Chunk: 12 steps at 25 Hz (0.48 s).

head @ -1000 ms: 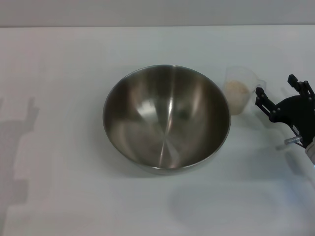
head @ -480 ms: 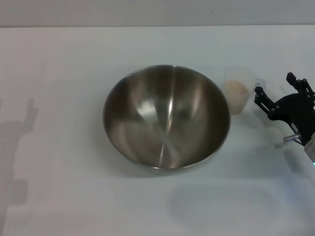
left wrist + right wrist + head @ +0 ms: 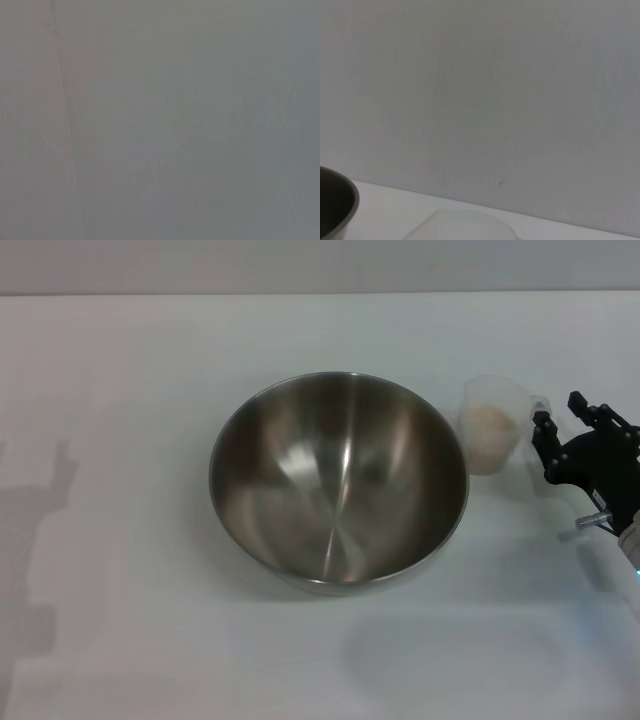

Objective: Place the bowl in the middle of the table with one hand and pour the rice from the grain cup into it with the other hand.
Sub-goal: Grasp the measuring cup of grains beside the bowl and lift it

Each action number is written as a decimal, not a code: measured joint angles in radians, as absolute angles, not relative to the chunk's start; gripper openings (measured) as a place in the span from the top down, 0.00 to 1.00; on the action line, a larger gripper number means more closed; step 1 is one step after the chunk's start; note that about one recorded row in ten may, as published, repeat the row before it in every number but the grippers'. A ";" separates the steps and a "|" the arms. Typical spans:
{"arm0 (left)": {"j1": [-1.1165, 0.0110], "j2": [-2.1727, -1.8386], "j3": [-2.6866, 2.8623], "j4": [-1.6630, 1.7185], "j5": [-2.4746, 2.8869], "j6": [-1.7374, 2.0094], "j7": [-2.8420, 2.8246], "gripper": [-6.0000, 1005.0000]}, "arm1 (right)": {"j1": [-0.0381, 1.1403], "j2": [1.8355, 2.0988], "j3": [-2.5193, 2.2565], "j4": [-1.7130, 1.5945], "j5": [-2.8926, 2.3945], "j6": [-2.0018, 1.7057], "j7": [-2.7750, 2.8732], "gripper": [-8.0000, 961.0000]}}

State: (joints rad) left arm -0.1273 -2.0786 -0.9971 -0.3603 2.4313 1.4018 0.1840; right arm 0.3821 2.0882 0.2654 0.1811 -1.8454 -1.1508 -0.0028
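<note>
The steel bowl (image 3: 338, 480) sits in the middle of the white table (image 3: 130, 370), empty and upright. The clear grain cup (image 3: 490, 425) stands just right of the bowl's rim, holding rice (image 3: 488, 422); its handle points right. My right gripper (image 3: 560, 413) is closing at the cup's handle, one black finger on each side of it, and I cannot tell if they touch it. In the right wrist view the bowl's edge (image 3: 337, 207) and the cup's rim (image 3: 460, 227) show low in the picture. My left gripper is out of view.
The left wrist view shows only a plain grey surface. A grey wall stands beyond the table's far edge (image 3: 320, 292). An arm's shadow lies on the table at the far left (image 3: 45, 540).
My right gripper has closed partway at the cup's handle. The bowl has stayed put.
</note>
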 joint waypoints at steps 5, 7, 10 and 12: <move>-0.130 -2.079 -0.997 -0.350 2.431 1.400 0.184 0.20 | 0.382 2.089 0.265 0.182 -1.845 -1.149 -0.003 0.66; -0.130 -2.079 -0.997 -0.350 2.432 1.400 0.184 0.20 | 0.382 2.089 0.265 0.181 -1.845 -1.147 -0.003 0.70; -0.128 -2.079 -0.997 -0.350 2.433 1.401 0.184 0.20 | 0.379 2.089 0.270 0.181 -1.845 -1.147 -0.003 0.77; -0.128 -2.079 -0.997 -0.350 2.434 1.401 0.184 0.20 | 0.376 2.089 0.278 0.181 -1.845 -1.150 -0.003 0.81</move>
